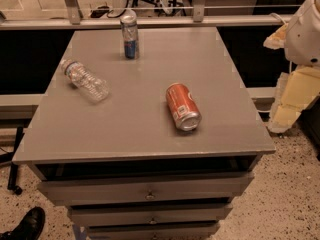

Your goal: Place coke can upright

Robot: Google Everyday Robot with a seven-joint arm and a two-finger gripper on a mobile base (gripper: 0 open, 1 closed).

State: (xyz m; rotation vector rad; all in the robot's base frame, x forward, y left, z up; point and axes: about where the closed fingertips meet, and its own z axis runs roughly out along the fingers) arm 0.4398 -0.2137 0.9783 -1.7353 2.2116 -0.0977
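The coke can (pixel 183 106), red-orange with a silver top and a white label patch, lies on its side on the grey table top (pixel 150 129). It is right of the middle, with its silver top facing the front edge. My gripper is in view. Its white and cream parts (pixel 300 69) show at the right edge of the view, beside the table and apart from the can.
A slim blue-and-silver can (pixel 130 35) stands upright at the back of the table. A clear plastic water bottle (pixel 86 80) lies on its side at the left. Drawers (pixel 150 191) sit under the top. A black shoe (pixel 27 225) is on the floor at the lower left.
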